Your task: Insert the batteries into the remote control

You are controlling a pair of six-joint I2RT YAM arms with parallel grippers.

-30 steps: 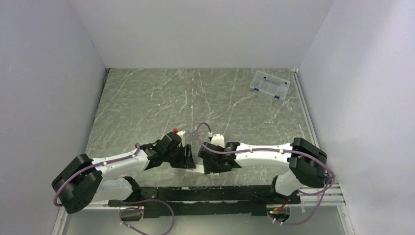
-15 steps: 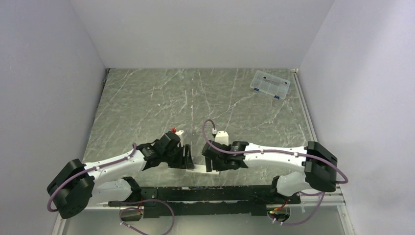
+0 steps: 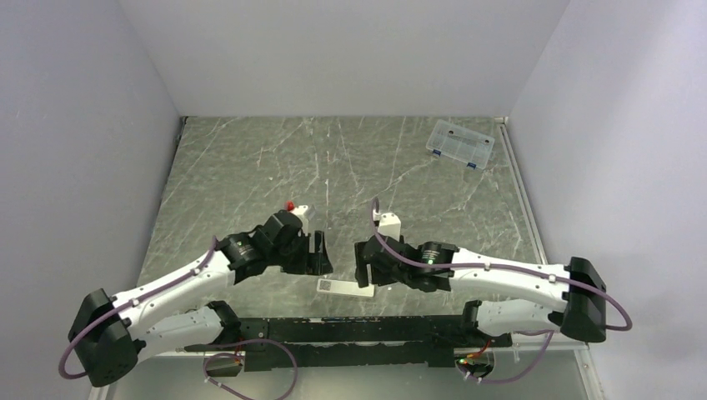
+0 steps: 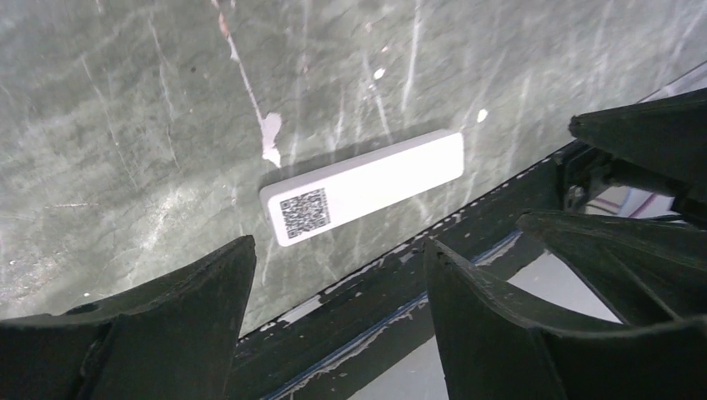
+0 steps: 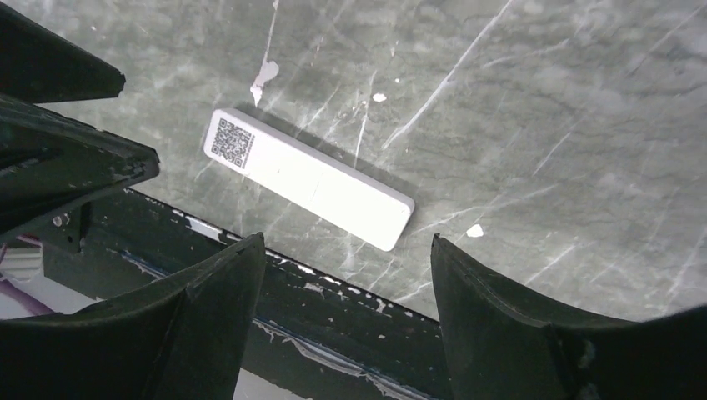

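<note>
Remote control (image 3: 344, 288) lies on scratched grey-green table (image 3: 250, 167) between pale walls (image 3: 333, 50).

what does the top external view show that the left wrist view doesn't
Only the top external view shows the clear compartment box in the far right corner of the table. Both views show the QR code at one end of the remote control. Both show the remote control lying flat by the table's near edge, with the open left gripper close by, not touching it.
</note>
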